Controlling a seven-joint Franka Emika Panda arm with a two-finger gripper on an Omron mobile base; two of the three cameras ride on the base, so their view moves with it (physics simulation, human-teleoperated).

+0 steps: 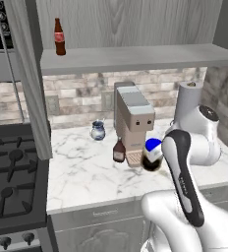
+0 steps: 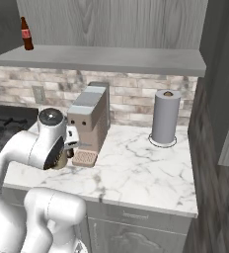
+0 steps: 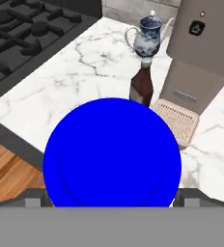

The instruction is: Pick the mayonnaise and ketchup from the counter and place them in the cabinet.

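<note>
The counter (image 1: pixel 86 172) is spanning the middle of the left base view, with the cabinet (image 1: pixel 135 56) running along the top. The mayonnaise (image 3: pixel 112 152) is filling the lower centre of the hand view, and the gripper (image 3: pixel 112 200) is closed around the blue-lidded jar, clamping it. The ketchup (image 3: pixel 142 88) is sitting just above it.

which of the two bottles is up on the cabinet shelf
The tall slim red-labelled bottle stands on the shelf; the squat ketchup sits on the counter.
</note>
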